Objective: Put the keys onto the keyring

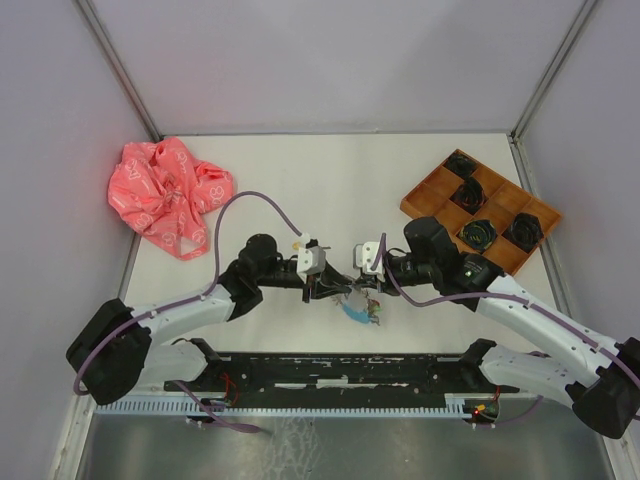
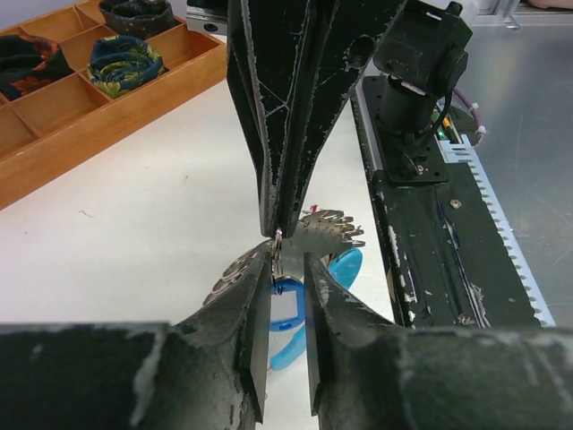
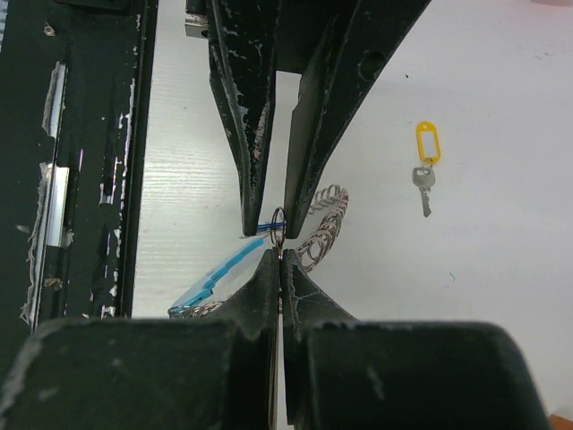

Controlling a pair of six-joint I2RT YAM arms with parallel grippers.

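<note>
Silver keyring [image 3: 277, 224] sits where right gripper [image 3: 280, 257] and left gripper [image 2: 288, 260] meet, only the right one clamped on it.

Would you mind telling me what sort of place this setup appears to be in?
Probably a robotics lab test cell: plain panel walls box in a white table, two arms are bolted to a black rail, and a wooden tray sits nearby.
</note>
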